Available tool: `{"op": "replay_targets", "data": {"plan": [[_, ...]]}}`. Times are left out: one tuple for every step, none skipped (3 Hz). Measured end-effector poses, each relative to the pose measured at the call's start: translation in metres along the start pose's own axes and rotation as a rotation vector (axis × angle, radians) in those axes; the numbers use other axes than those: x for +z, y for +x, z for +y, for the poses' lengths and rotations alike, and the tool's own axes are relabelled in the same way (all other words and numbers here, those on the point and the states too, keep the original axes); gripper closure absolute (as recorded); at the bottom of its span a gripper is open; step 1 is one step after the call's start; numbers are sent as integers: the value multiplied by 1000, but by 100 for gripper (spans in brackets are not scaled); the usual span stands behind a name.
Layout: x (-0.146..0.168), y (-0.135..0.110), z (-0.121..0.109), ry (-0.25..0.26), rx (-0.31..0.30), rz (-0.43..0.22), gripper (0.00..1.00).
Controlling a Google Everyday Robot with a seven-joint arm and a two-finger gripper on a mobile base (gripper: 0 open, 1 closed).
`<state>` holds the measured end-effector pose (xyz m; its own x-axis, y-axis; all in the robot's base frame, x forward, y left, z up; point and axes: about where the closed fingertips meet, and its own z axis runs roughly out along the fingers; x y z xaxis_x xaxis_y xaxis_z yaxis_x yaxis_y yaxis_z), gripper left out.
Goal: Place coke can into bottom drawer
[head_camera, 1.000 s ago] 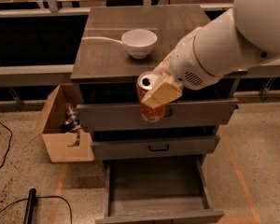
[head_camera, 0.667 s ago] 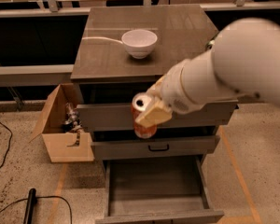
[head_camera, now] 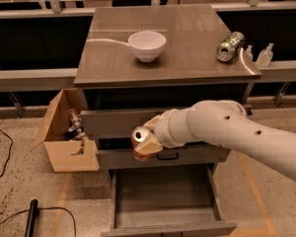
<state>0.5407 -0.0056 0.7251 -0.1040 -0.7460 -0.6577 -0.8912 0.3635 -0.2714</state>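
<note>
Red-orange and silver, the coke can (head_camera: 138, 136) is clamped in your gripper (head_camera: 145, 145). The tan fingers (head_camera: 150, 143) are closed on its side, so it is held off every surface with its silver top tilted toward the camera. You have the gripper in front of the middle drawer (head_camera: 113, 158), just left of that drawer's dark handle (head_camera: 167, 156). It is higher than the bottom drawer (head_camera: 163, 199), which is pulled out with its grey floor showing below the can. Your white arm (head_camera: 227, 130) reaches in from the right edge. On the cabinet top (head_camera: 187, 28) a white bowl (head_camera: 147, 45) stands left of centre. A green can (head_camera: 230, 46) lies on its side near the right edge, well apart from the bowl. A cardboard box (head_camera: 69, 147) stands open on the floor just left of the cabinet.
</note>
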Motion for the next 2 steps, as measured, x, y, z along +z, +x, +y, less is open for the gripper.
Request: {"op": "replay_targets", "data": {"plan": [[55, 19, -17, 45, 0, -37, 100], [71, 35, -2, 40, 51, -37, 100]]}}
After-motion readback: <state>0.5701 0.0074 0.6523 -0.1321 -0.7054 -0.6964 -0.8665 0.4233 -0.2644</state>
